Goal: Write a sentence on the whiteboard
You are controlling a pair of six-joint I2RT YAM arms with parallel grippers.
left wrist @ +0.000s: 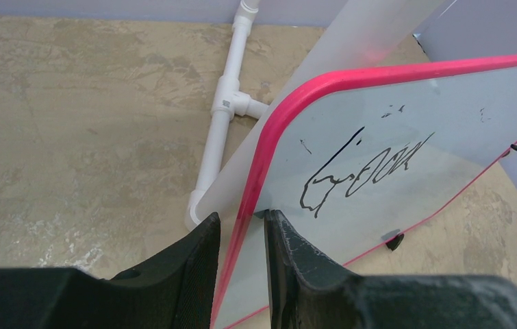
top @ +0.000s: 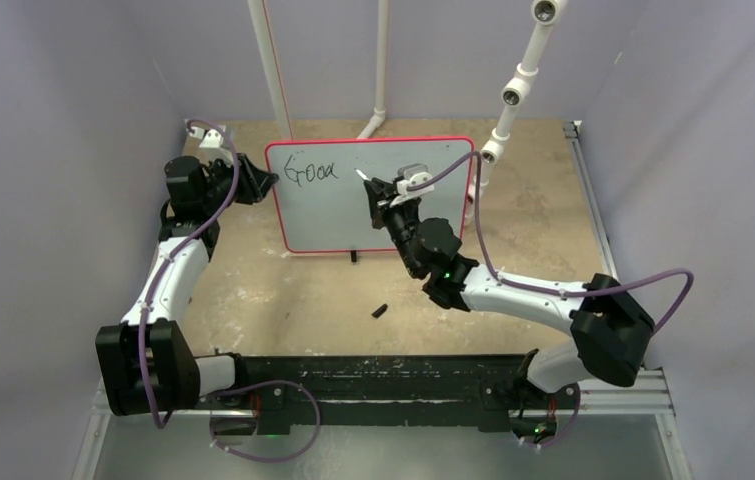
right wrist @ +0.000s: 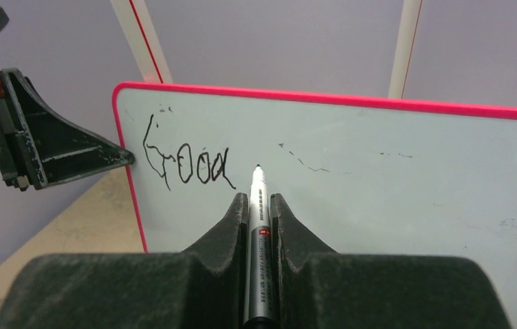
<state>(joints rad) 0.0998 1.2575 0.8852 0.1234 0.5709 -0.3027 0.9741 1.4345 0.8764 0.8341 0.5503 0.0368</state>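
Note:
The whiteboard stands upright at the table's middle back, red-pink rim, with only the black word "Good" at its top left. My left gripper is shut on the board's left rim, which runs between its fingers in the left wrist view. My right gripper is shut on a silver-and-white marker, tip pointing at the board just right of "Good". I cannot tell whether the tip touches the surface. The board is otherwise blank apart from faint smudges.
A small black marker cap lies on the tan tabletop in front of the board. White pipes stand behind the board, and another jointed pipe rises at the back right. Purple walls enclose three sides.

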